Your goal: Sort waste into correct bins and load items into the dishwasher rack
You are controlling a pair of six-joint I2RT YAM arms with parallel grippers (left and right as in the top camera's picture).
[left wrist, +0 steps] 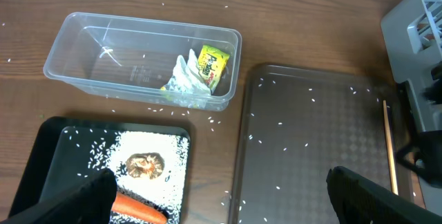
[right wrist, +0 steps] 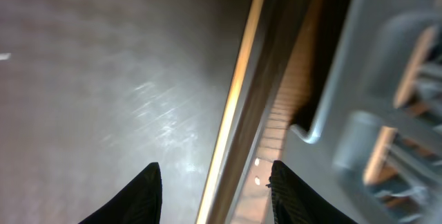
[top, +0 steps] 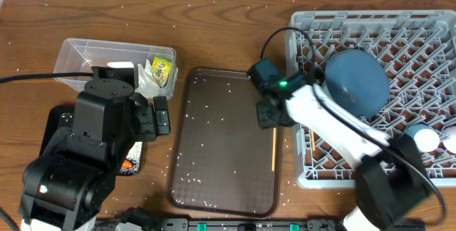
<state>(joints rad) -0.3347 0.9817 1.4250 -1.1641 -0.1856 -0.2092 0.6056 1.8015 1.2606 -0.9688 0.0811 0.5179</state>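
The step in hand looks like lifting the chopstick (right wrist: pixel 238 106) that lies along the right rim of the brown serving tray (top: pixel 221 145). The right gripper (right wrist: pixel 215 182) hangs low over it, fingers spread, one on either side of the stick. To do it well, I would drop straight down until the tips meet the tray floor, close squarely across the stick so it cannot roll against the rim, then lift and carry it to the dishwasher rack (top: pixel 377 31) right of the tray. The left gripper (left wrist: pixel 219 195) is spread wide and empty left of the tray. By count: one chopstick on the tray, and what seems a second (top: pixel 311 140) already in the rack; one blue plate (top: pixel 356 81); one clear tub (left wrist: pixel 103 51) holding one paper wad (left wrist: pixel 185 79) and one yellow snack packet; one black tray (left wrist: pixel 41 162) with one carrot (left wrist: pixel 138 209), one brown lump (left wrist: pixel 145 165); rice grains (left wrist: pixel 173 155) beyond counting.
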